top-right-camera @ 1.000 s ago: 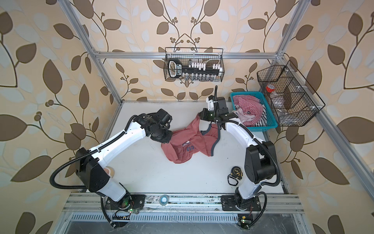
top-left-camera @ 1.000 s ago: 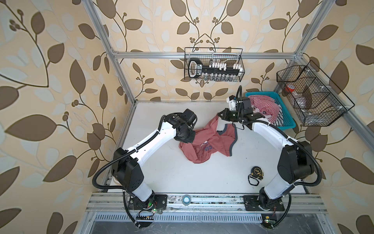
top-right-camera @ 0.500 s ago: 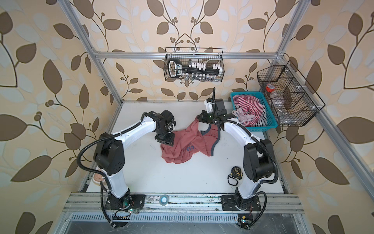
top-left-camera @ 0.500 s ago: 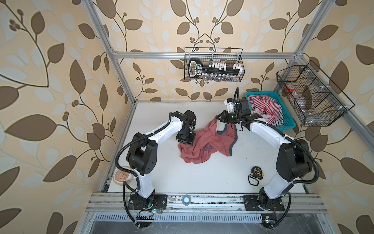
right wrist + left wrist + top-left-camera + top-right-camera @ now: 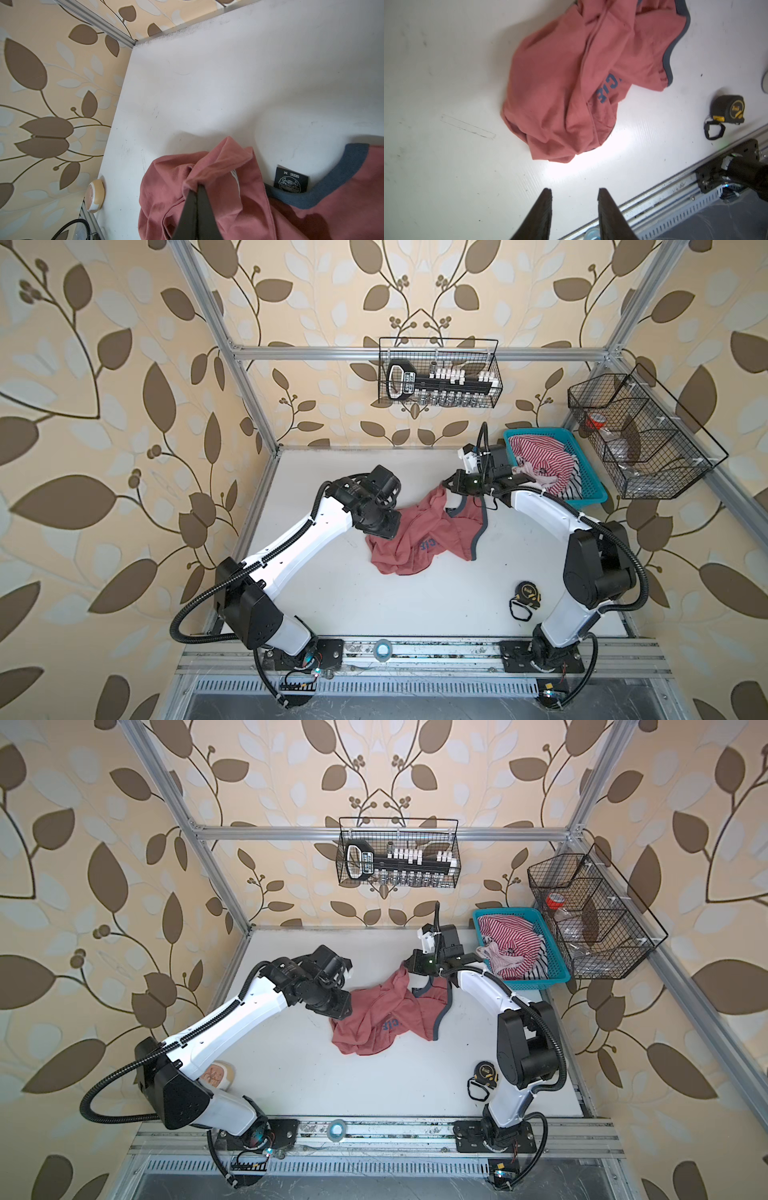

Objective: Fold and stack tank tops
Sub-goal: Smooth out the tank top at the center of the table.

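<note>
Barely started: no fold made, no stack begun. Has only the dusty red tank top (image 5: 419,531) out on the tabletop (image 5: 332,593), rumpled in a heap near the middle, chest lettering half buried in creases, grey-blue trim curling along the side toward the right arm. Leaves the striped tank top (image 5: 536,456) bundled in the blue basket (image 5: 586,494) at the far right corner, untouched. Grips a bunched ridge of the red cloth near the neckline in the right tool (image 5: 198,188), jaws pinched hard together on it, raising that part a little off the surface. Holds the left tool (image 5: 574,190) partly parted and empty over bare tabletop at the heap's opposite edge, clear of the cloth in the left wrist view. Still to do, by the look of it: spreading the red top flat, folding it, fetching and folding the striped one, stacking both. Against half a second back — left arm stretched long and low rather than hunched upright over its base, tool at much the same edge of the heap; right arm and its pinch almost where they were; heap little changed in outline.
</note>
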`<state>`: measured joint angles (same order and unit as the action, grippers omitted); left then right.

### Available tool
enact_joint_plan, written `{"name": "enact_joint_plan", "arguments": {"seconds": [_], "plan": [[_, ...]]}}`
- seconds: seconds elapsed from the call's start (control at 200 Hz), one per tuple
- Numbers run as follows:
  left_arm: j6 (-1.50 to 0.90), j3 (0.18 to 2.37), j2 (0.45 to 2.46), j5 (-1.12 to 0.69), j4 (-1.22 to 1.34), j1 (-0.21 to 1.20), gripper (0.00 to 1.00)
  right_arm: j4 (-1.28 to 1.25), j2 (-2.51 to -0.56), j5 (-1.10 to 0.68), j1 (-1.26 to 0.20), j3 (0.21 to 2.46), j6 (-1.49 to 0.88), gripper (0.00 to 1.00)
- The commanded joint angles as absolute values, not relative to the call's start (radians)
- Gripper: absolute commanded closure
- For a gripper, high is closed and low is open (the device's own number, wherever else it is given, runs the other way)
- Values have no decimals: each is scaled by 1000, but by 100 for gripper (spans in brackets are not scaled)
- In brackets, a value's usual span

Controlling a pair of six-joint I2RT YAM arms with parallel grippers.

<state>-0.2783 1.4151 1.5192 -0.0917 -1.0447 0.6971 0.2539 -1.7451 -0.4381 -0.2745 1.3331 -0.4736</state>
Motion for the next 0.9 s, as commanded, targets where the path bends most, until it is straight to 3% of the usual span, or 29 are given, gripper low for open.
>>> {"name": "enact_joint_plan", "arguments": {"seconds": [0.0,0.27,0.895], "plan": [[-339,1337,1616,-58,-1080,746,63,265,-1765,-454,-277,1336,-454,100],[-391,1338,1750,-9,-1014,760,74,269,-1770,-453,-276,1338,-451,100],[-394,1237,1770,-88,-929,760,75,267,-1778,-449,-272,1335,-457,100]]}}
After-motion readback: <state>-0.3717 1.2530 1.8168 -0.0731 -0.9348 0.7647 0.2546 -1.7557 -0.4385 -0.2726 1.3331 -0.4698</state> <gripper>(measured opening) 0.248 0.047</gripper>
